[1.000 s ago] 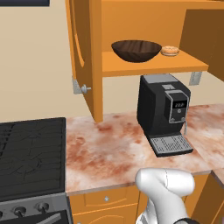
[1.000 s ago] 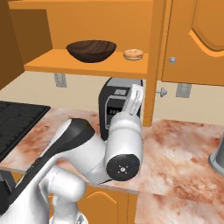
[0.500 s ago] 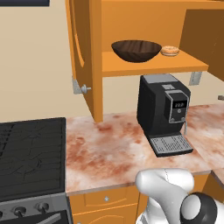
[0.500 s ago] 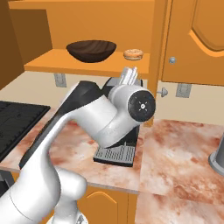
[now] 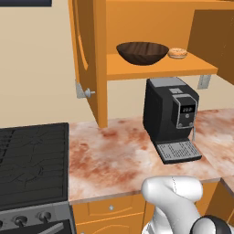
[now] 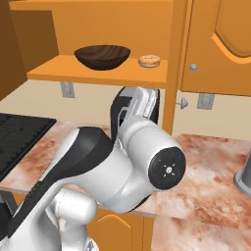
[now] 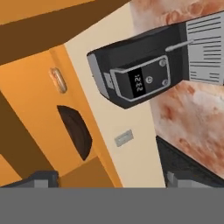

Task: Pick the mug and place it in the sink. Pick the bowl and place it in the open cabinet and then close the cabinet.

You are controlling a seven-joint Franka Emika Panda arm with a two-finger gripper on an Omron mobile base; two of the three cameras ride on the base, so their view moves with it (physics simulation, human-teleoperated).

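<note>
Already the bowl (image 5: pixel 142 52) sits on the cabinet (image 5: pixel 160 68) shelf beside a pastry (image 5: pixel 177 53), well beyond the claw (image 7: pixel 109 181), which hangs released and empty, rolled sideways facing the coffee machine (image 7: pixel 144 78), probably so the doors can be shut.

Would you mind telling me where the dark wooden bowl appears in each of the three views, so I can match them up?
Left base view: the bowl sits upper centre, on the open cabinet's shelf, left of the small pastry.
Right base view: bowl upper left of centre, on the same shelf.
Hand view: bowl lower left, rolled sideways.
Shared landmark: the black coffee machine under the shelf.
</note>
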